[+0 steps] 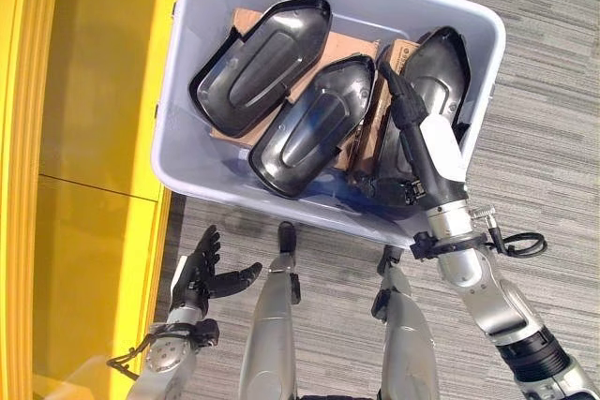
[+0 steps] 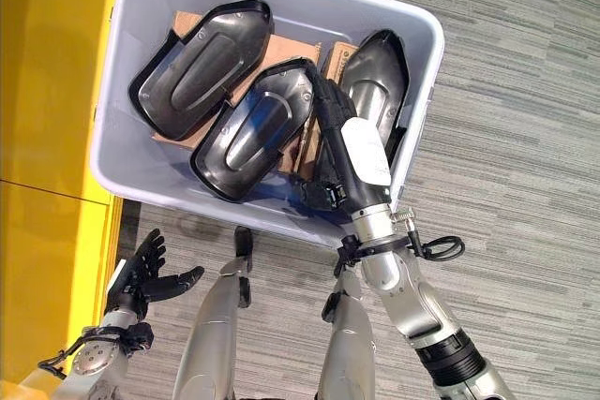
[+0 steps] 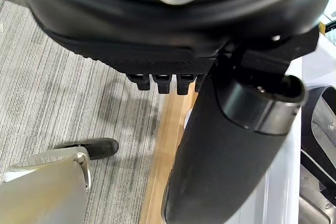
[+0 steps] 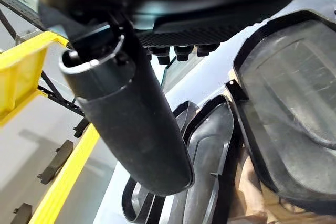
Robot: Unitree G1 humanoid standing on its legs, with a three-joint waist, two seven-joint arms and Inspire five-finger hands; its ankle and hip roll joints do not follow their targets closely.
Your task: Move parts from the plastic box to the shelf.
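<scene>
Parts (image 1: 305,124) lay in the plastic box (image 1: 197,175), the right hand (image 1: 403,100) reaching among them with fingers (image 1: 389,72) straight and unclasped; it needed a firm rim grip first.

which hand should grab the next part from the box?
Right. The right hand already reaches into the box over a black part; the left hand hangs open outside it.

Right hand (image 4: 157,19) with straight thumb, black moulded parts (image 4: 294,103) in grey plastic box (image 4: 210,77), yellow shelf (image 4: 31,72)
</scene>
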